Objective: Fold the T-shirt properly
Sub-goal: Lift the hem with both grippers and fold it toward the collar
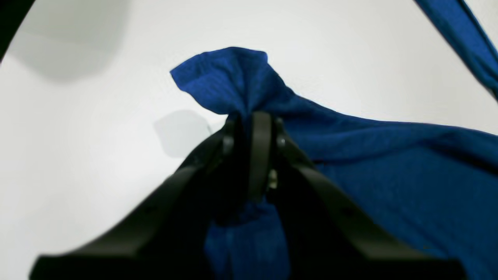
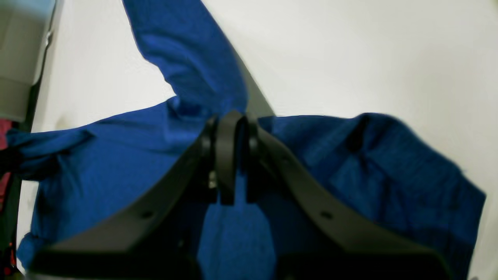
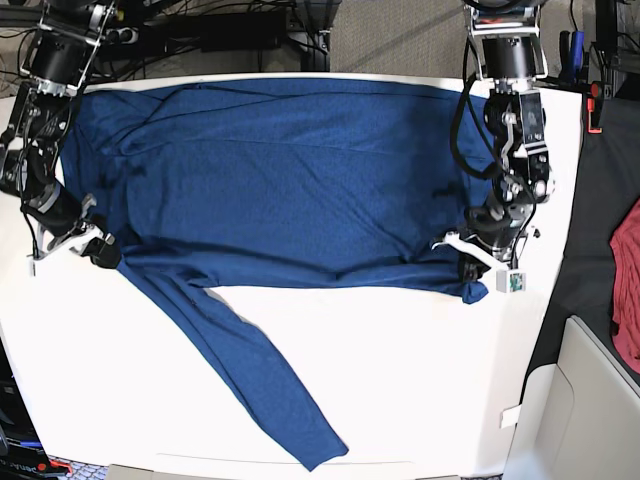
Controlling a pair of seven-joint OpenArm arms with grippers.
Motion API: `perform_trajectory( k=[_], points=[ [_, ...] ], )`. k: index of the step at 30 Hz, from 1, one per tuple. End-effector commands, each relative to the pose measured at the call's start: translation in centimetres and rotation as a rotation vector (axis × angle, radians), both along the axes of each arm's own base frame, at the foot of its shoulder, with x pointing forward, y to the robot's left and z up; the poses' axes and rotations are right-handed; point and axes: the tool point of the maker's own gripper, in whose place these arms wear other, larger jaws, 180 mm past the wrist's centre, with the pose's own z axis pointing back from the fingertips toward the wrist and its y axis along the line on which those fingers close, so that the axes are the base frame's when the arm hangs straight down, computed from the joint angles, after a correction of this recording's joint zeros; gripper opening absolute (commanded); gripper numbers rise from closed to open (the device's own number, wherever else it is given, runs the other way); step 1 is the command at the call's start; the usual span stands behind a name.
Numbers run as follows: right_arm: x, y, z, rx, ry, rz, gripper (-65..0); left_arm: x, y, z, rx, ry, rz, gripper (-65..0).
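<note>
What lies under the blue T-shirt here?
The white table shows bare around the T-shirt. Whatever lies beneath the spread body is covered; nothing bulges through it.

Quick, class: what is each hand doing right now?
Left hand: closed, pinching an edge of the blue T-shirt.
Right hand: closed, gripping the T-shirt's fabric.
</note>
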Motion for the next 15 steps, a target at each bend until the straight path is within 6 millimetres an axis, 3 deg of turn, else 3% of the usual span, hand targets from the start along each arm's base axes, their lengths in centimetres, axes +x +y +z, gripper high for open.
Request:
perform_trajectory(
  k=[1, 5, 15],
  points=[
    [0.7, -0.4, 2.2, -0.004, -0.068, 0.003, -63.6, 0.7, 0.3, 2.2, 0.013, -0.073, -0.003, -63.1],
    [-0.5, -0.2, 2.4, 0.021, -0.08, 0.004, -63.6, -0.8, -0.2, 3.2, 0.031, -0.1, -0.019, -63.1],
    [-4.3, -2.5, 4.4, 0.036, -0.148, 0.005, -63.6, -3.4, -1.0, 5.1, 0.059, -0.146, -0.045, -63.0]
  ],
)
